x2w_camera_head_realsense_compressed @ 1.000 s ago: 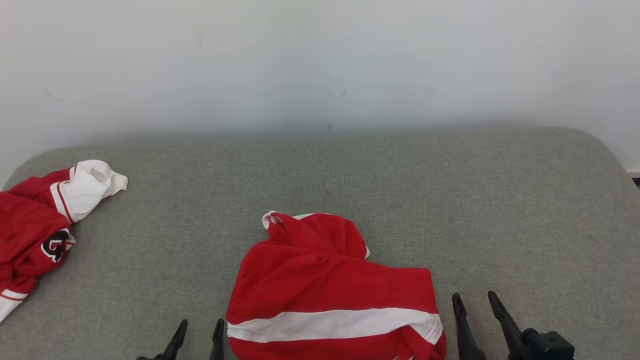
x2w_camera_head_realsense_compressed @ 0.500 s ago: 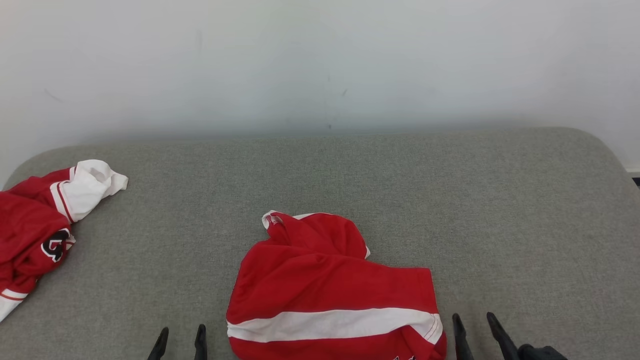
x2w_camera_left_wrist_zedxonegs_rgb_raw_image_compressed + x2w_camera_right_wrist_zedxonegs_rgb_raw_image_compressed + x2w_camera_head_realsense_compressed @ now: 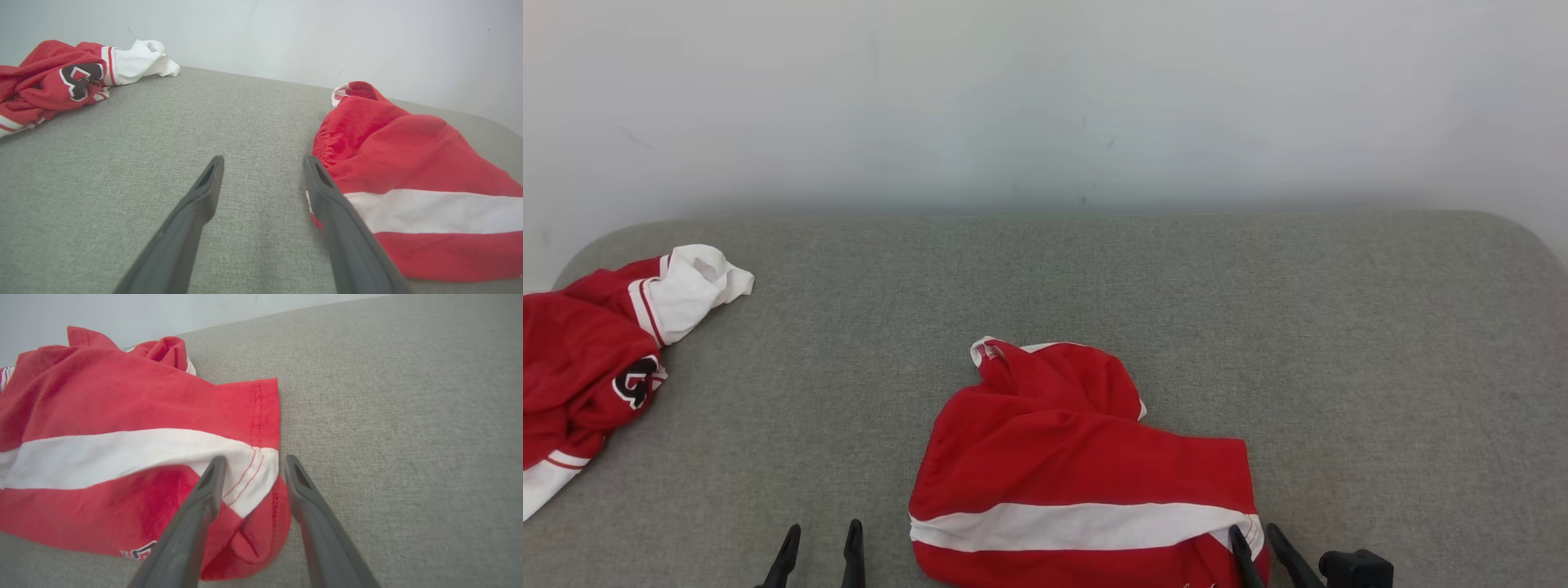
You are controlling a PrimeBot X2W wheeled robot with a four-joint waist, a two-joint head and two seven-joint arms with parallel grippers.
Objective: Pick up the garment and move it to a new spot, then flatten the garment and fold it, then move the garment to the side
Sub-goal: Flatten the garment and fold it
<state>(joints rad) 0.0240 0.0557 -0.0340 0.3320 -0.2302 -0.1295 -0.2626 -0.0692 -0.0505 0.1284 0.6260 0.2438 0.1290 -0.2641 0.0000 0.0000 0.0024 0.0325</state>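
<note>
A crumpled red garment with a white stripe (image 3: 1078, 465) lies on the grey surface near its front edge, also seen in the left wrist view (image 3: 408, 175) and the right wrist view (image 3: 135, 428). My right gripper (image 3: 1255, 539) is open, its fingers straddling the garment's right hem corner (image 3: 257, 473), one finger over the cloth and one beside it. My left gripper (image 3: 821, 543) is open just left of the garment, and its right finger (image 3: 331, 204) is near the cloth's left edge.
A second red and white garment with a dark logo (image 3: 596, 359) lies heaped at the far left edge, seen also in the left wrist view (image 3: 69, 77). A pale wall (image 3: 1045, 98) rises behind the grey padded surface (image 3: 1339, 327).
The camera has shifted, moving the whole scene slightly right. My right gripper has moved left onto the garment's right hem corner. My left gripper has barely moved since a second ago.
</note>
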